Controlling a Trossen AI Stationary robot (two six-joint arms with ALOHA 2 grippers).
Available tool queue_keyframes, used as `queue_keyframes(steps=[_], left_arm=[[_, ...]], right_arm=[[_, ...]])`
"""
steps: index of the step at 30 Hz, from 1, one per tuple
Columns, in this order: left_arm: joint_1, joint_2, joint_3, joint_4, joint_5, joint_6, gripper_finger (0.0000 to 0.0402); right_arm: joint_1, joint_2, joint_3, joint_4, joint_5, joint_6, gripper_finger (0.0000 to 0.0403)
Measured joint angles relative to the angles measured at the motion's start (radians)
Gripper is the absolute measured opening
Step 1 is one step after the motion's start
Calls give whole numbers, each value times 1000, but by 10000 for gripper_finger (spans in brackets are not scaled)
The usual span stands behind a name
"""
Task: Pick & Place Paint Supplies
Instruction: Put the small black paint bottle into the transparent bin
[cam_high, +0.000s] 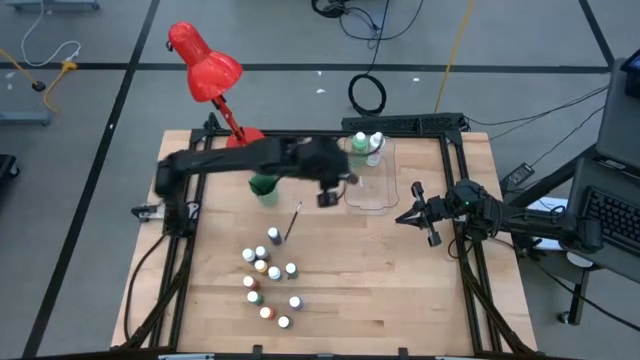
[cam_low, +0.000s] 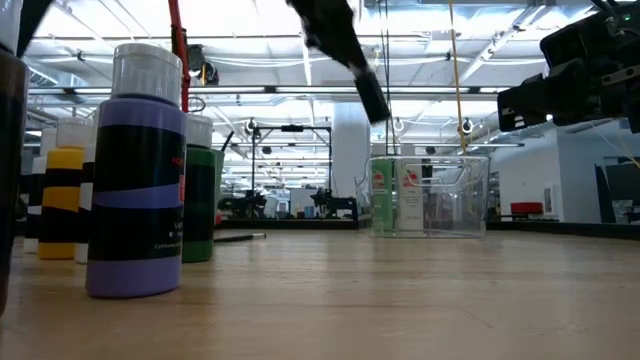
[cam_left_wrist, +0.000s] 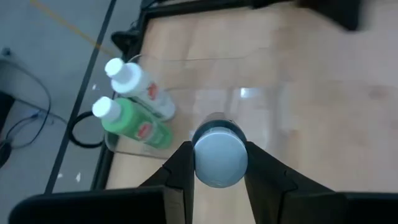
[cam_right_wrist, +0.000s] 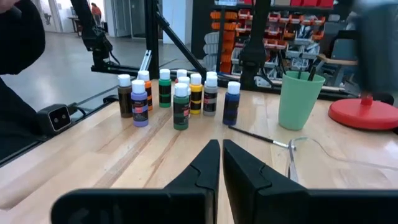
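My left gripper (cam_left_wrist: 219, 155) hangs high beside the clear bin (cam_high: 368, 190), shut on a tiny white-capped paint bottle (cam_left_wrist: 219, 154). The bin holds the larger green bottle (cam_left_wrist: 130, 121) and the larger white bottle (cam_left_wrist: 140, 87), both standing on its floor. Several tiny bottles (cam_high: 270, 280) stand clustered on the table's near middle. A thin dark paintbrush (cam_high: 293, 222) lies flat near the green cup (cam_high: 265, 187). My right gripper (cam_high: 415, 208) waits shut at the bin's right, above the table. My left gripper pinches the tiny bottle between its two fingers (cam_left_wrist: 183, 165), one on each side just below the white cap (cam_left_wrist: 219, 158). The fingers come from above, pointing down. The bottle is lifted clear, its cap facing the wrist camera and its dark body pointing down toward the bin.
A red desk lamp (cam_high: 205, 65) stands on its base (cam_right_wrist: 367, 112) at the far edge behind the cup. In the low view a purple bottle (cam_low: 135, 170) and a yellow one (cam_low: 62, 200) stand close. Bare wood lies on the near right.
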Motion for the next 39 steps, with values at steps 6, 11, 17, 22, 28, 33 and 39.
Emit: queue_keyframes(steps=[6, 11, 17, 22, 28, 33, 39], left_arm=[[82, 214, 223, -86, 25, 27, 95], [122, 358, 383, -167, 63, 30, 95], [153, 430, 410, -184, 105, 27, 95], [157, 465, 410, -170, 105, 19, 95], [157, 499, 408, -167, 105, 21, 95], [157, 500, 404, -167, 94, 24, 95], [157, 503, 399, -169, 79, 15, 95]], right_arm=[[0, 0, 0, 0, 0, -5, 16], [0, 0, 0, 0, 0, -5, 16], [0, 0, 0, 0, 0, -5, 16], [0, 0, 0, 0, 0, -14, 16], [0, 0, 0, 3, 0, -24, 16], [0, 0, 0, 16, 0, -24, 16], [0, 0, 0, 21, 0, -24, 16]])
